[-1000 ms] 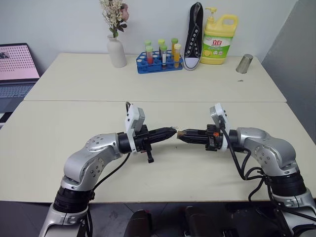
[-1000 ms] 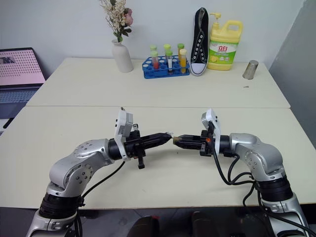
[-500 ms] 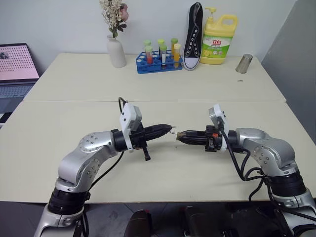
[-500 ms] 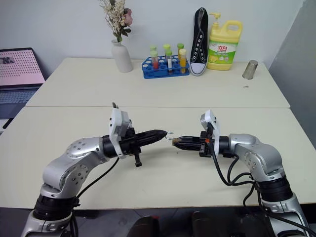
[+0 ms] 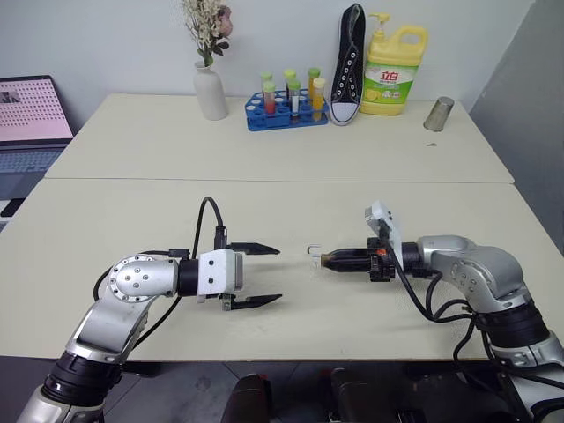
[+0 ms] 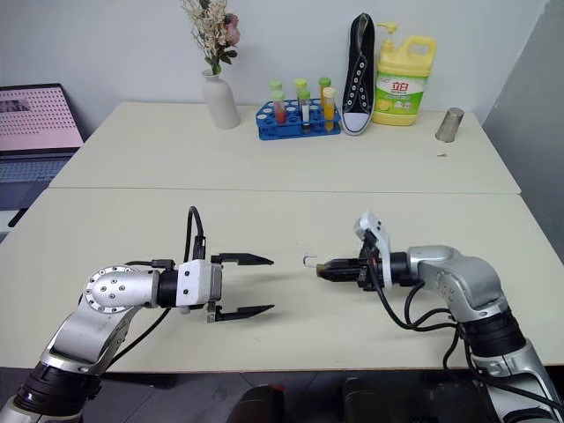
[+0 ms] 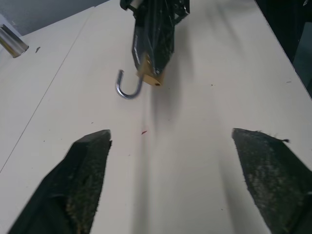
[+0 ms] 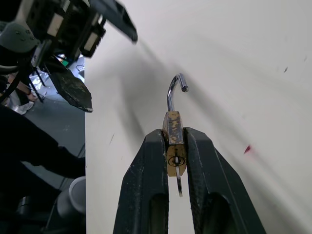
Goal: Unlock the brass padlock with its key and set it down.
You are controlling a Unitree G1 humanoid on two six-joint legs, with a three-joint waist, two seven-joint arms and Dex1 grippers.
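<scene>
Left gripper (image 5: 264,275): your jaws just sprang apart | right gripper (image 8: 174,146): clamps brass padlock (image 8: 174,146), shackle swung free | lock open—set down.

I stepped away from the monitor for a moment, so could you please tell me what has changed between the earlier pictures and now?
The left gripper has let go at the brass padlock, opened wide and drawn back from it toward the robot's left. The padlock's shackle now hangs open. The right gripper has sunk a little nearer the table and stays shut on the padlock. The things at the table's far edge have not moved.
</scene>
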